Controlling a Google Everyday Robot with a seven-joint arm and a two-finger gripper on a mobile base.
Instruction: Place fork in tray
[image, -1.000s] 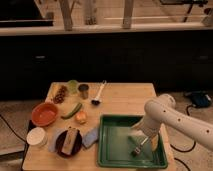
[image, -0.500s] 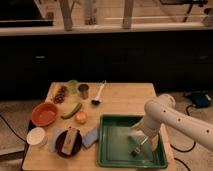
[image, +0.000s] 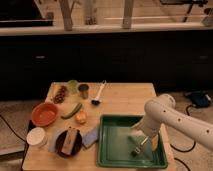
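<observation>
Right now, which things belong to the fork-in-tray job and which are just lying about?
Job: fork; green tray; claw, low over the tray's right side, fork just beneath it.

Lying about on the wooden table: orange bowl, white bowl, dark plate, blue cloth, white-handled utensil, metal cup.

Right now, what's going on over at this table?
A white robot arm reaches in from the right, its gripper low inside the green tray, towards the tray's right side. The small fork is right at the gripper's tip, down by the tray bottom; I can't tell whether it has been let go. An orange bowl and a dark plate sit on the left of the table.
</observation>
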